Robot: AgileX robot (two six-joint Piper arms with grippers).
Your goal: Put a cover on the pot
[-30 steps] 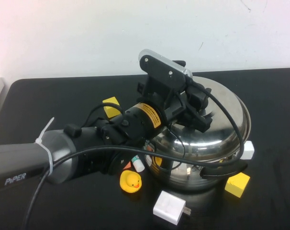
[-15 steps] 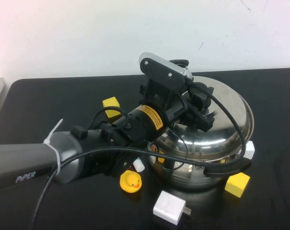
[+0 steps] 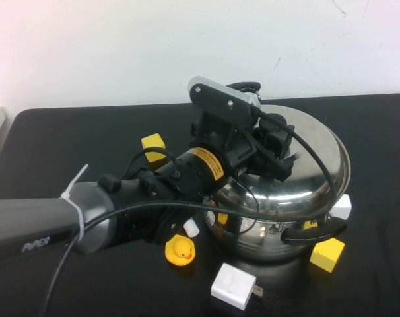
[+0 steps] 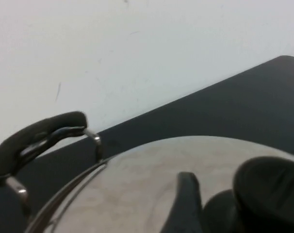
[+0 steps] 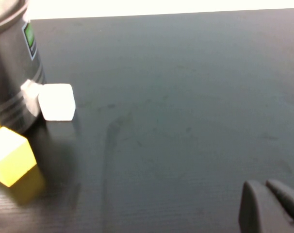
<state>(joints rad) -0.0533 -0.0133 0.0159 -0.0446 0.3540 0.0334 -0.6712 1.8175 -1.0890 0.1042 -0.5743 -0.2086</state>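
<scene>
From above: shows the pot (image 3: 266, 231) toward the right rear of the black table (image 3: 68, 145), already wearing the domed lid (image 3: 305, 152). Finds the left gripper (image 3: 276, 155) planted over the dome's centre, presumably so that the lid drops square on the rim rather than skewed. Traces the left arm low from the left edge, forearm nearly level, gripper pointing almost level over the dome. Rings the pot's base with clutter: a rubber duck (image 3: 180, 251) and a white adapter (image 3: 233, 285) toward the front edge, a yellow block (image 3: 327, 254) and a white cube (image 3: 340, 206) on the right.

From the left wrist: looks across the steel dome toward one black pot handle (image 4: 35, 141). Catches one finger (image 4: 186, 204) beside the black knob (image 4: 268, 189), read here as letting go of it; hides the opposite finger. Judged nearly done, with letting go under way.

From the right wrist: puts the right gripper (image 5: 270, 204) high over bare table, tips pressed together on nothing, well apart from the pot and, by the look of it, parked clear of the work. Leaves only the pot's wall and the two blocks at the left edge.
</scene>
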